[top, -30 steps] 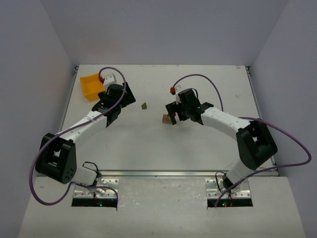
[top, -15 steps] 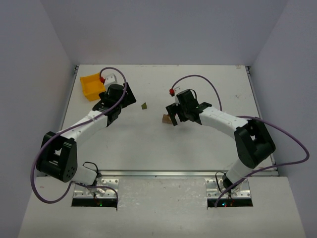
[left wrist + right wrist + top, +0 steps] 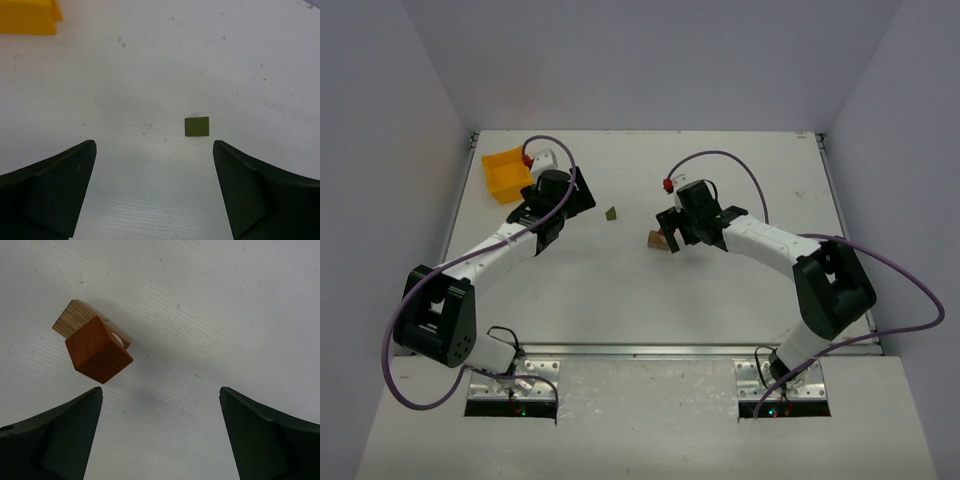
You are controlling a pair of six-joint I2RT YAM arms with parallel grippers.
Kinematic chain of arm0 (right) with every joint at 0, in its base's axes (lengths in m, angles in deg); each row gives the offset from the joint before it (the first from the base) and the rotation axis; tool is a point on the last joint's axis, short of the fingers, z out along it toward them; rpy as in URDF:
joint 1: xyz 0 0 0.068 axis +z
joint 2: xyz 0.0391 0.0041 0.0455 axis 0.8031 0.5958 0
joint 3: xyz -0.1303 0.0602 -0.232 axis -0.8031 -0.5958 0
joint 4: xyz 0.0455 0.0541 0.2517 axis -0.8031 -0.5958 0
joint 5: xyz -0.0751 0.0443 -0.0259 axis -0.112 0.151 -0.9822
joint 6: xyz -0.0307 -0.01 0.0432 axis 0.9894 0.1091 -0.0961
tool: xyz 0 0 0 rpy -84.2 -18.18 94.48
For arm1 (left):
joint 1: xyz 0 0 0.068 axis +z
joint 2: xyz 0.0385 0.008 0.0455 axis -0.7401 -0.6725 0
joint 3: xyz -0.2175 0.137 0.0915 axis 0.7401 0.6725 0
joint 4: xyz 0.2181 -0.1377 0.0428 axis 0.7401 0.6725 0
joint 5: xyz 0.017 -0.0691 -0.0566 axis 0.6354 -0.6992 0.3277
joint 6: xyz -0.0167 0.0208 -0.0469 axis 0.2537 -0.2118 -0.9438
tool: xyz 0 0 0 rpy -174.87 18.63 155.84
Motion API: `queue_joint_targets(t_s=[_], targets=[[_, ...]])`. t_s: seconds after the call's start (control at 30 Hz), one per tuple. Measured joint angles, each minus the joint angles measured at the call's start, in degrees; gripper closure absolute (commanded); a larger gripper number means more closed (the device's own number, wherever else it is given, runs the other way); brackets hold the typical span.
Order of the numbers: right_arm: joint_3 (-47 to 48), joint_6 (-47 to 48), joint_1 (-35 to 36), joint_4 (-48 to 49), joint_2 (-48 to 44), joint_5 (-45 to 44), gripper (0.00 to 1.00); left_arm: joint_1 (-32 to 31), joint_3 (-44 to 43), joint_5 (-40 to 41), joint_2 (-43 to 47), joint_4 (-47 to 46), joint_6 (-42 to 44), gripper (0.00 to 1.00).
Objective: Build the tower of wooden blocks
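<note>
Left gripper (image 3: 152, 147) stood spread and empty, with the olive-green block (image 3: 196, 126) right of frame centre. Right gripper (image 3: 160, 390) stood spread. The red block (image 3: 98, 356) apparently rested on the tan block (image 3: 75, 320), upper left.

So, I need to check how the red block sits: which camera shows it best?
Right wrist view: the red block is large, askew atop a tan block. The top view shows only a tiny speck; the left wrist view misses it.

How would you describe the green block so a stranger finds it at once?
Start at the white table, whose far left corner holds a yellow bin. Right of the bin, near the middle, lies the green block. It is olive and alone, unlike the red block resting on a tan block nearby.
</note>
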Motion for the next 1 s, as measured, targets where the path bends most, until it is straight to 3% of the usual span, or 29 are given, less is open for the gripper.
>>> queue_joint_targets(t_s=[1.0], targets=[[0.0,0.01,0.0,0.5,0.0,-2.8,0.01,0.0,0.0,-2.32,-0.07,0.0,0.57,0.0]])
